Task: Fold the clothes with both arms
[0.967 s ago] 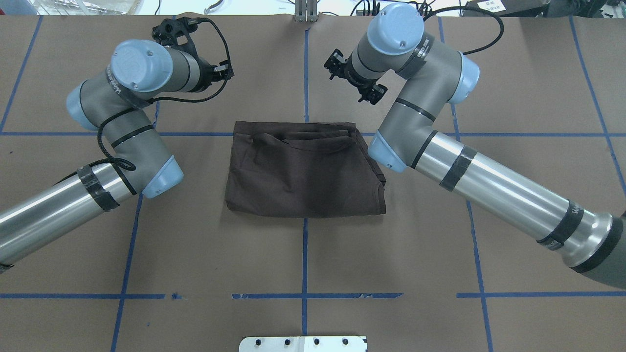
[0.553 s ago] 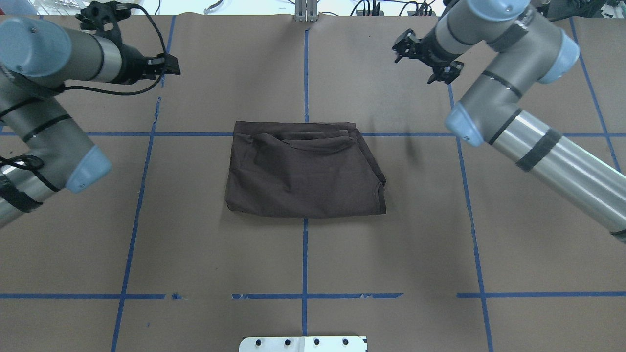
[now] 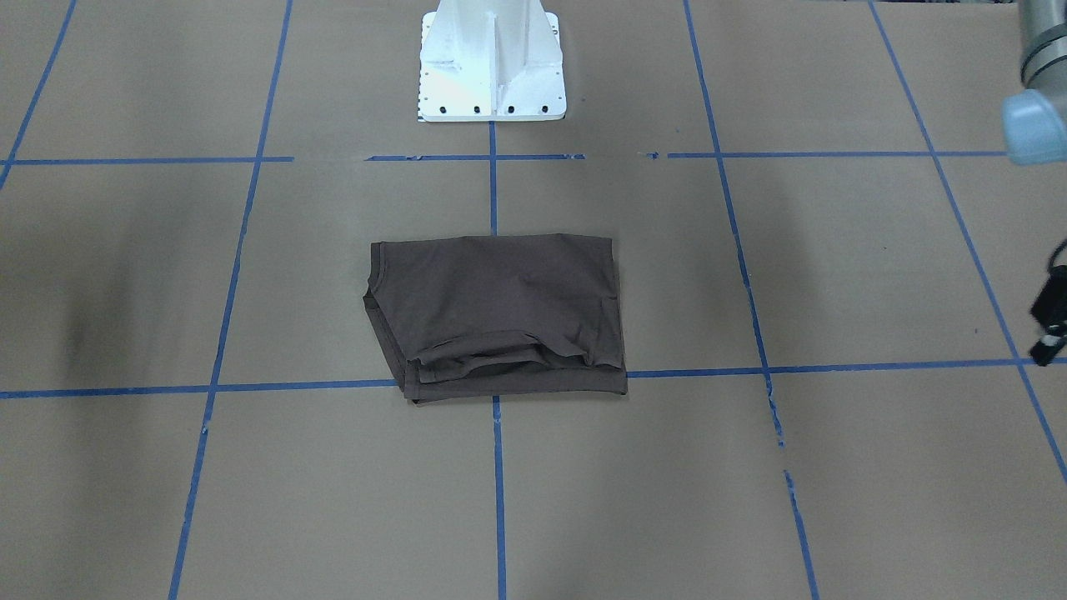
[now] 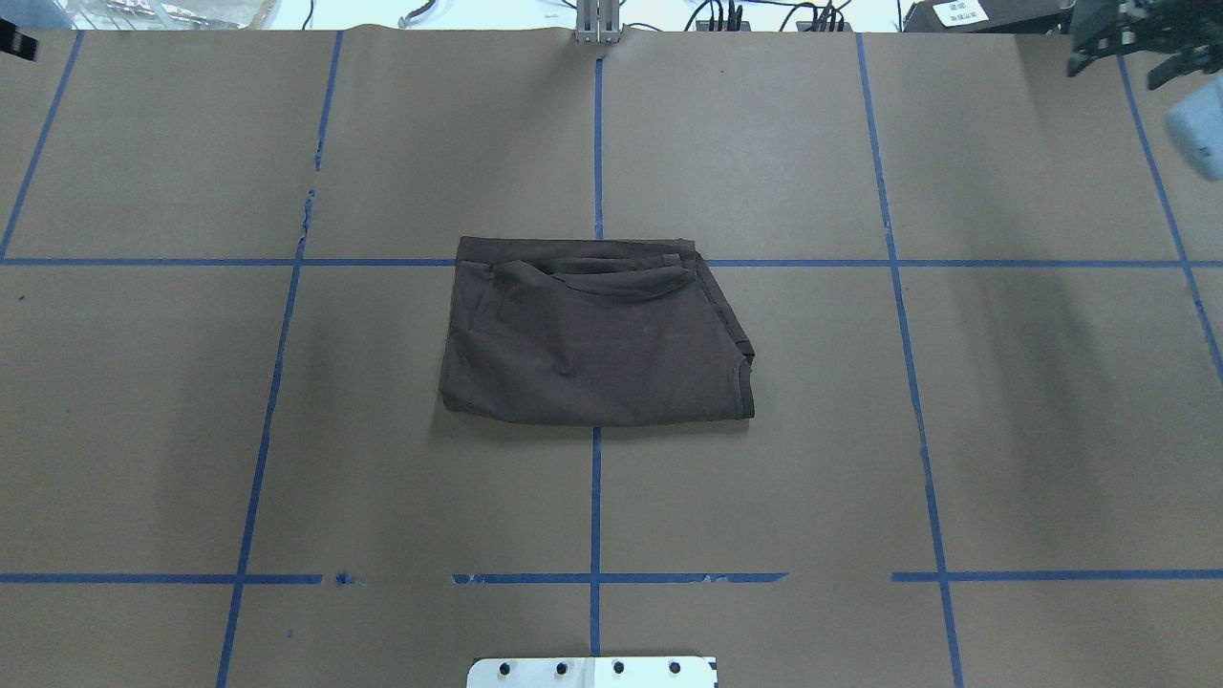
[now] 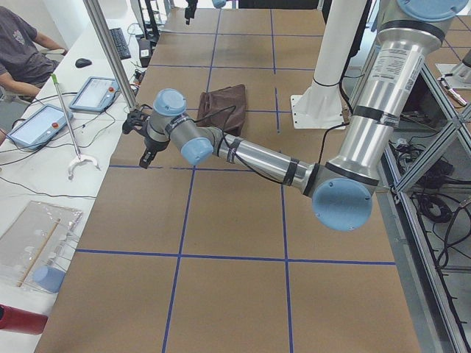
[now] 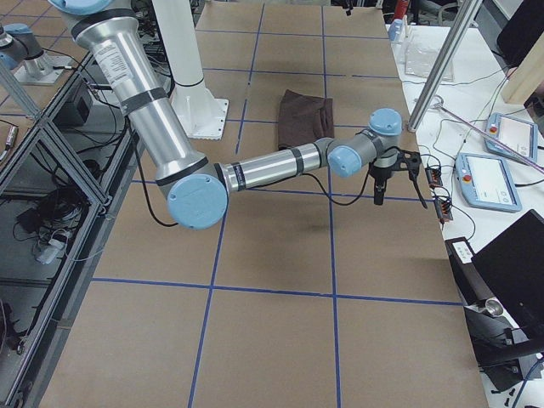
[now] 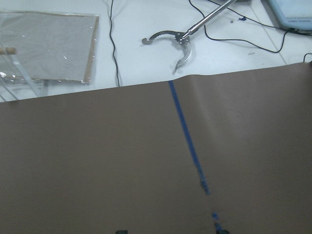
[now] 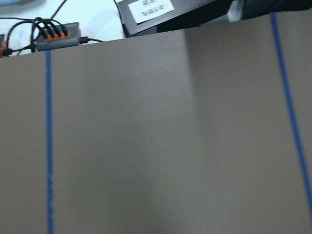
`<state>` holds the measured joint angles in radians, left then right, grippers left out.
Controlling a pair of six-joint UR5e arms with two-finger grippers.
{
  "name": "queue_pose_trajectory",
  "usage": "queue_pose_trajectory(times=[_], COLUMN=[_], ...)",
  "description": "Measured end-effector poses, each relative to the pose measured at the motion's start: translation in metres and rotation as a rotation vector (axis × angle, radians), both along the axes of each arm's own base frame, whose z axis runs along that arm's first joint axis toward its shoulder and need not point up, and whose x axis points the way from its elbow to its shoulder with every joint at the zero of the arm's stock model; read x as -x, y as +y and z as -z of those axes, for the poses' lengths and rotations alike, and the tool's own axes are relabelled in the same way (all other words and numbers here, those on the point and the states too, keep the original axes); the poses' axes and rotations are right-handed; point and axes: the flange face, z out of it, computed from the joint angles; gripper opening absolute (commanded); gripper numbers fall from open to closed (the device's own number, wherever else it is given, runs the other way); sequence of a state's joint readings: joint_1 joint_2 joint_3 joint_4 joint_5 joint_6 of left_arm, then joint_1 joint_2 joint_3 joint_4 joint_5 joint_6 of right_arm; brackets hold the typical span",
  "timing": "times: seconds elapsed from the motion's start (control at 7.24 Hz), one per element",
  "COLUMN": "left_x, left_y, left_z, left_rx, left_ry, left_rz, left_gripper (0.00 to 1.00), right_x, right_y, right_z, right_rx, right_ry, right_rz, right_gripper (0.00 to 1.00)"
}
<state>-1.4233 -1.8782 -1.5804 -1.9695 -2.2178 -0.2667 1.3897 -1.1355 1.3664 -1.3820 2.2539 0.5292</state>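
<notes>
Folded T-shirt (image 4: 592, 334) on desk (image 4: 764, 478), right tool (image 4: 1118, 53) spread wide, left tool (image 5: 137, 145) part open, white label (image 8: 148, 7) in right wrist view illegible

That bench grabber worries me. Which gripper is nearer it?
Left. The left gripper hangs near the grabber at the table edge; the right gripper is at the other end.

No legible text or labels.

Your left arm (image 5: 250, 156) reaches out well above the table, sharply bent at the elbow, with the left gripper (image 5: 144, 156) pointing down. Your right arm (image 6: 272, 161) is sharply bent too, right gripper (image 6: 379, 191) down. The left gripper is part open, the right wide open.
</notes>
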Motion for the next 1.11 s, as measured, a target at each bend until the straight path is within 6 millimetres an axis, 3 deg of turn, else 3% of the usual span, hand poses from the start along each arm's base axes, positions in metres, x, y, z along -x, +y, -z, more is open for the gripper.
queue_pose_trajectory(times=[0.14, 0.28, 0.41, 0.55, 0.69, 1.11], left_x=[0.047, 0.080, 0.098, 0.104, 0.104, 0.093], left_y=[-0.010, -0.020, -0.016, -0.002, 0.010, 0.048], left_z=[-0.014, -0.036, -0.067, -0.100, -0.119, -0.136], left_rx=[0.016, 0.055, 0.114, 0.180, 0.223, 0.289], left_ry=[-0.078, -0.117, -0.123, -0.117, -0.090, 0.079], left_rz=[-0.046, -0.074, -0.083, -0.086, -0.092, -0.124], left_gripper=[1.00, 1.00, 1.00, 1.00, 1.00, 1.00], right_x=[-0.060, -0.104, -0.125, -0.134, -0.137, -0.136], right_y=[0.008, 0.020, 0.034, 0.046, 0.052, 0.064], right_z=[-0.024, -0.048, -0.069, -0.086, -0.096, -0.118], right_rx=[-0.016, -0.022, -0.023, -0.017, -0.008, 0.018], right_ry=[0.034, 0.056, 0.062, 0.059, 0.054, 0.028], right_rz=[0.084, 0.157, 0.206, 0.232, 0.244, 0.250], right_gripper=[1.00, 1.00, 1.00, 1.00, 1.00, 1.00])
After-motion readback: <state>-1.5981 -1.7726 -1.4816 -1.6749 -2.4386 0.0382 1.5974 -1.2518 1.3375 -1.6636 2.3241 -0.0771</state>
